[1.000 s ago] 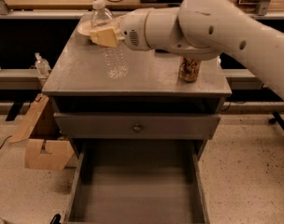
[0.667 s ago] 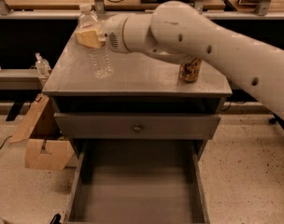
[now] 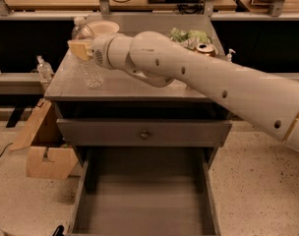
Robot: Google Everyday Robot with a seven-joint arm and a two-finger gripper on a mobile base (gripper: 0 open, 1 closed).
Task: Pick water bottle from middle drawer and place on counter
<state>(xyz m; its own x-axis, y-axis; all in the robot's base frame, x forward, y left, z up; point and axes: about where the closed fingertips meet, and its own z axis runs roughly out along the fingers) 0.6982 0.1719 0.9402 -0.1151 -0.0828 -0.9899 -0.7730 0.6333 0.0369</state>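
counter [image 3: 120, 85]: water bottle [image 3: 92, 73], can [image 3: 205, 48]; gripper [image 3: 79, 49] above

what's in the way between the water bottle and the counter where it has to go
Nothing visible. The gripper holds the water bottle at the counter's left side, with its base at or just above bare surface. The can sits near the front on the right, the green bag farther back.

Water bottle [image 3: 92, 73] partly behind pincer [image 3: 79, 49]
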